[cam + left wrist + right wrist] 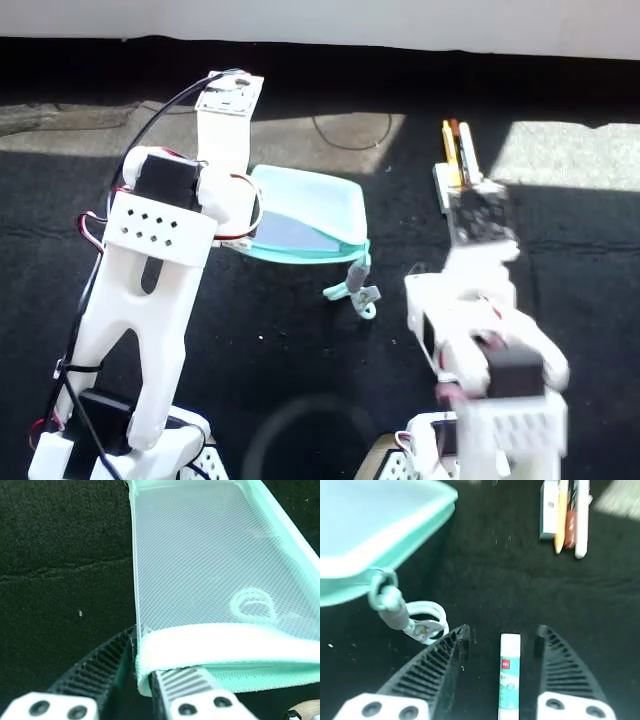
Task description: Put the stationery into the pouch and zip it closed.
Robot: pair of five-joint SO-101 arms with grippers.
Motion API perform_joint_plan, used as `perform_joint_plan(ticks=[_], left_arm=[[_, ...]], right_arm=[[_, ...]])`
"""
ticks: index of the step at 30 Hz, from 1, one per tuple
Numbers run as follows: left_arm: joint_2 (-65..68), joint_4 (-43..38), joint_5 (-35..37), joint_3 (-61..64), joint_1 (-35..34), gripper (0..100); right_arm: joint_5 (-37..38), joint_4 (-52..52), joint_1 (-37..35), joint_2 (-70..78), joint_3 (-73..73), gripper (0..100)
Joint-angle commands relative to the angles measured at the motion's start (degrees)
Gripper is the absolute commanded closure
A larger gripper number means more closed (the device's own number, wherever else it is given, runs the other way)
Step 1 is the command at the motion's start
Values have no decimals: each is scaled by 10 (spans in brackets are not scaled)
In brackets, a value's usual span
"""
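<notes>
The mint green mesh pouch (pixel 305 215) lies mid-table, its mouth edge (pixel 225 647) facing my left gripper (pixel 143 647), which is shut on the pouch's near corner. A zipper pull with a looped charm (pixel 412 622) hangs off the pouch's end (pixel 357 290). My right gripper (pixel 502 632) is open low over the cloth. A white and green glue stick (pixel 509 675) lies between its fingers, touching neither. Farther off lie a white eraser (pixel 548 510), an orange pencil (pixel 562 515) and a white pen (pixel 581 517) side by side, seen as a group (pixel 457 158) in the high view.
A black cloth (pixel 330 350) covers the table, with a sunlit patch (pixel 560 150) at the back right. A thin cable (pixel 350 135) curls behind the pouch. The left arm (pixel 160 250) stands over the pouch's left side, and the right arm (pixel 475 310) is right of the charm.
</notes>
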Motion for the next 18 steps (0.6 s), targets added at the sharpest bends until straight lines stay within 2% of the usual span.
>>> perform_joint_plan(ticks=[1, 5, 11, 18], left_arm=[[3, -2, 7, -4, 9, 991], [4, -2, 7, -4, 7, 991], [7, -4, 7, -5, 7, 991], [7, -2, 6, -5, 6, 991]], right_arm=[[34, -51, 14, 116, 25, 907], [38, -40, 35, 278, -23, 854], [54, 52, 83, 480, -196, 839], [69, 89, 95, 603, -317, 839]])
